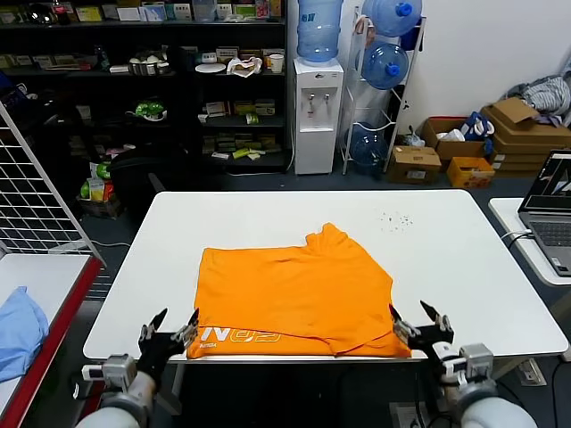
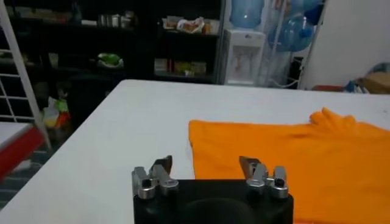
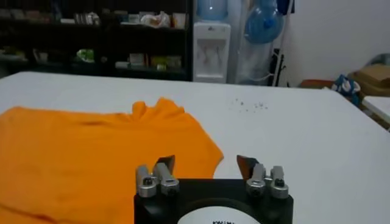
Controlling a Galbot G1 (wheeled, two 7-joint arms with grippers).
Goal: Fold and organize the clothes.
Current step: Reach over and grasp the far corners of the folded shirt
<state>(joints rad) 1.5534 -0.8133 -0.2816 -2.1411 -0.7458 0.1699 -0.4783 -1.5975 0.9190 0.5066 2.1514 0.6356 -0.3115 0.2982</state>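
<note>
At the table's [image 1: 464,232] near edge, the orange T-shirt [image 1: 294,294] lies flat, its long axis running left-right. The left gripper [image 1: 174,328] and right gripper [image 1: 417,321] flank its near corners, both spread wide and empty, about equally close.

White rectangular smooth-topped table [image 1: 446,259], rounded corners. Bright orange short-sleeved cotton T-shirt [image 1: 299,294] lying folded flat at near-centre, white lettering along hem at near edge, bunched sleeve pointing to far side. Scatter of tiny dark specks [image 1: 395,220] on far right part, apart from shirt.
</note>
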